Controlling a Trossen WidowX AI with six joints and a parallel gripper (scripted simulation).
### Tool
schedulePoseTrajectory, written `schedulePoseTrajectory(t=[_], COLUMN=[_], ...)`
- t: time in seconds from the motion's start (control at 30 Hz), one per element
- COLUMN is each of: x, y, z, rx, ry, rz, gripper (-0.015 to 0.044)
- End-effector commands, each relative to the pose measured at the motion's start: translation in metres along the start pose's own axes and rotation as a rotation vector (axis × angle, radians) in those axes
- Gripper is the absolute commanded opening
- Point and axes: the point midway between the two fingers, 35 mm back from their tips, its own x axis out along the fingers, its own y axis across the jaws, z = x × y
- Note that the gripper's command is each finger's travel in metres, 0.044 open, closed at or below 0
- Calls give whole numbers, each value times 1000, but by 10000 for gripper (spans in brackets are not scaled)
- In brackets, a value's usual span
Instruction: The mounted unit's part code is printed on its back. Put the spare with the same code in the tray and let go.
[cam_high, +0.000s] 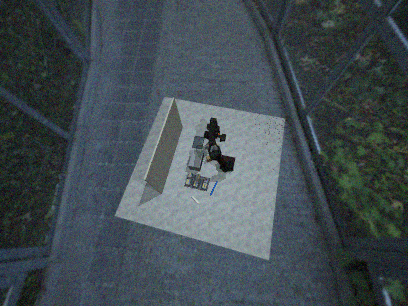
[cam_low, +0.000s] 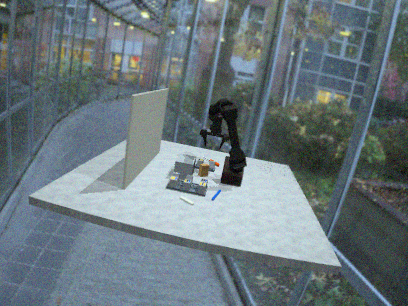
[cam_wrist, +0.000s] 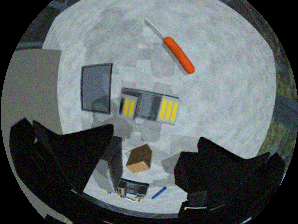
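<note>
Your black pincer (cam_wrist: 143, 179) hangs open and empty above the pale worktop (cam_wrist: 220, 103); the dark yellow-labelled spare units (cam_wrist: 149, 106) lie directly below, beside the grey tray (cam_wrist: 96, 87)

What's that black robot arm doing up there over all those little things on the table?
The black robot arm is hovering above the pale table, looking down. Its gripper is open and holds nothing. Below it lie a dark grey tray, a small brown block, an orange-handled screwdriver and dark parts with yellow stripes. Nothing has been picked up yet.
</note>
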Motion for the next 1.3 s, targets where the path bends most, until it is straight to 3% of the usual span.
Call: schedulePoseTrajectory(t=[0.0, 0.1, 0.3, 1.27], x=[9, 9, 43, 81], y=[-12, -12, -15, -15], z=[2, 2, 0, 0], rx=[93, 93, 93, 92], ry=[7, 7, 8, 8], rz=[-7, -7, -7, -6], gripper=[440, 440, 300, 300])
